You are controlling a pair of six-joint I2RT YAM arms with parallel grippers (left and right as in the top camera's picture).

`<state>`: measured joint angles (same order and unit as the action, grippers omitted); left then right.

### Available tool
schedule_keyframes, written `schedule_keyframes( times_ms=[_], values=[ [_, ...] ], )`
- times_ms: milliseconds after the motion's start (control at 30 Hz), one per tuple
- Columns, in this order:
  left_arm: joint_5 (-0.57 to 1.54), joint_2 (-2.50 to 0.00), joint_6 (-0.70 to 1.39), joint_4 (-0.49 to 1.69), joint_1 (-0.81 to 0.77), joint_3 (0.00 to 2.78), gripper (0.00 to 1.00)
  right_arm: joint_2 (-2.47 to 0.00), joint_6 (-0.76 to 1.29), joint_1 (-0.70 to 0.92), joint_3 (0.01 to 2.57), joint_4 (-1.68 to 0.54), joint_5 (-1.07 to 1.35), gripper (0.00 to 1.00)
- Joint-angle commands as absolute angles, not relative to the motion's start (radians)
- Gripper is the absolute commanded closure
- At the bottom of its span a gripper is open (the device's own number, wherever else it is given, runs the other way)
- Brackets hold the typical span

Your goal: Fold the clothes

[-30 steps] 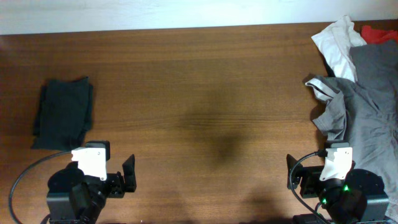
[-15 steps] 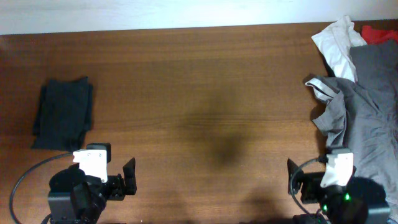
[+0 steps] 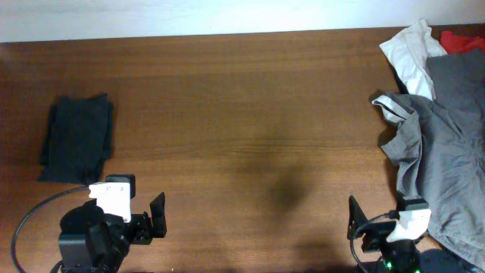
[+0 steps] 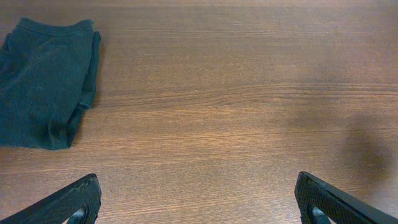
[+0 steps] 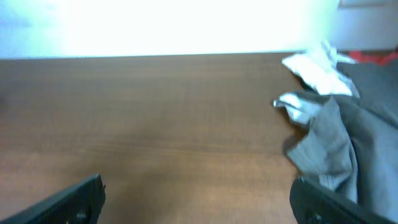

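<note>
While T-shirt [image 3: 76, 138] lies far left, tabletop [image 3: 250, 114] stretches wide.

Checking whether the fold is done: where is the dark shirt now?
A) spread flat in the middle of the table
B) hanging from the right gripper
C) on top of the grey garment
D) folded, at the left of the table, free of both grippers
D: the dark shirt lies as a folded bundle, with the open left gripper apart from it.
</note>
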<state>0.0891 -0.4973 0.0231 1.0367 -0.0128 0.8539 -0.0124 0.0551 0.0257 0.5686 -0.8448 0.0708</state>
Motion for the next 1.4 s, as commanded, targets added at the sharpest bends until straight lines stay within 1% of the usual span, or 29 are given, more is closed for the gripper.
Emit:
schedule_keyframes(
  times_ms=[0,200,233,367,433,633,1367],
  values=[
    [0.078,-0.494,0.014,1.038,-0.008,0.849,0.01,-0.004,0.057,0.022,0.48,-0.744,0.077,0.01],
    [0.078,-0.494,0.014,1.038,-0.008,0.849,0.01,-0.004,0.06,0.021,0.282,-0.427,0.095,0.01],
    [0.078,-0.494,0.014,1.039,-0.008,0.849,0.01,-0.004,0.06,0.021,0.221,-0.329,0.101,0.01],
    [0.078,-0.494,0.014,1.039,-0.008,0.849,0.01,-0.004,0.06,0.021,0.105,-0.121,0.101,0.01],
    [0.078,-0.494,0.014,1.039,-0.008,0.849,0.01,-0.004,0.06,0.021,0.012,0.038,0.101,0.01],
    [0.078,-0.494,0.014,1.039,-0.008,0.849,0.01,-0.004,0.06,0.022,0.006,-0.068,0.101,0.01],
    [0.078,-0.494,0.014,1.039,-0.008,0.849,0.01,-0.004,0.06,0.021,0.006,-0.068,0.096,0.01]
  ],
)
